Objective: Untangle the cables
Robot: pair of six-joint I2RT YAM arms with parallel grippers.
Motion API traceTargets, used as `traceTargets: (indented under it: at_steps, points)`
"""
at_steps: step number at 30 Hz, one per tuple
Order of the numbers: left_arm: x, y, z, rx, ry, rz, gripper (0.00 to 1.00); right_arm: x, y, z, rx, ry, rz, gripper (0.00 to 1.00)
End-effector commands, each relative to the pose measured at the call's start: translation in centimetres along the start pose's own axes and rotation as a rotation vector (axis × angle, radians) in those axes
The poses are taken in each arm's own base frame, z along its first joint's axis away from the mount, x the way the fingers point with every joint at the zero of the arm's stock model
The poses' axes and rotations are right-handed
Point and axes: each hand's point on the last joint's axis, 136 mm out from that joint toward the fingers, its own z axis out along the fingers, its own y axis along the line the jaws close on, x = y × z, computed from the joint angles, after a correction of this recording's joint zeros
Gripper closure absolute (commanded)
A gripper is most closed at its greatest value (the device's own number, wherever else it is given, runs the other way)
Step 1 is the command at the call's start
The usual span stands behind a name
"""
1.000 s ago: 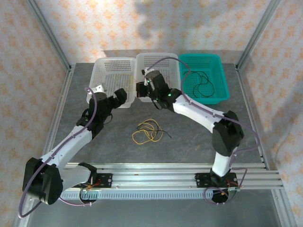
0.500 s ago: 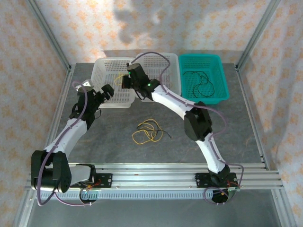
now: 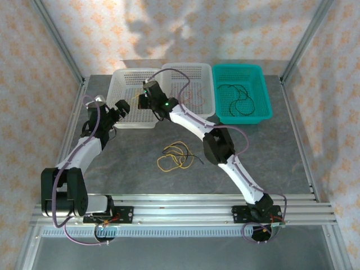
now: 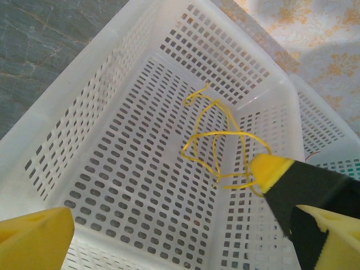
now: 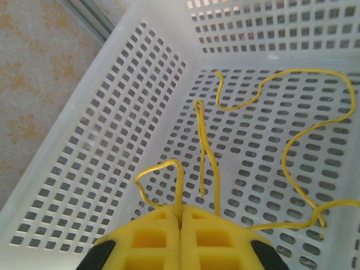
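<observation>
"Where's the right gripper (image 5: 181,209) got to?"

"Down inside the left white basket (image 3: 125,73). Its pads are pressed together on a strand of the yellow cable (image 5: 292,140), and the rest of that cable lies in loose loops on the basket floor."

"And the left gripper (image 4: 160,194)?"

"At the near left corner of the same basket. Its jaws are spread wide with nothing between them, and the yellow cable lies well away from its fingertips."

"Any other wires about?"

"A small yellow-and-black tangle (image 3: 175,155) sits on the grey table (image 3: 292,152), between the two arms and apart from the baskets. A black cable (image 3: 239,98) lies coiled in the teal basket (image 3: 236,66)."
</observation>
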Motion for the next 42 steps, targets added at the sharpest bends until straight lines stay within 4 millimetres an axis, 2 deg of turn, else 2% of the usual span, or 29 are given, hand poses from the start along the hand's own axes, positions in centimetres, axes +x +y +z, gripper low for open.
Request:
traceTargets:
  at_steps: [1,6,14,20,24,30,42]
  points:
    - [-1.8,-1.8,-0.1,0.063,-0.037,-0.01,0.01,-1.0,1.6,0.0,-0.062,-0.026,0.008,0.98]
    - [-1.6,-1.4,-0.3,0.049,-0.032,0.001,0.0,-1.3,2.3,-0.1,-0.087,-0.027,-0.002,0.84]
    - [-1.3,-1.6,-0.9,0.05,-0.018,0.012,0.01,-2.6,2.8,-1.8,-0.074,-0.034,-0.042,0.82]
    - [-0.7,-2.4,-2.2,0.046,-0.008,0.093,0.01,-4.6,3.9,-5.7,-0.066,-0.038,-0.094,0.83]
    - [0.9,-3.1,-3.2,0.049,0.013,0.117,0.01,-5.2,3.8,-8.9,-0.053,-0.063,-0.126,0.83]
    - [4.3,-5.0,-4.3,0.092,0.06,0.177,0.01,-3.8,2.5,-13.2,-0.033,-0.073,-0.134,0.84]
    - [12.3,-8.6,-4.5,0.203,0.207,0.295,0.01,2.4,-3.0,-21.1,0.069,-0.061,-0.114,0.86]
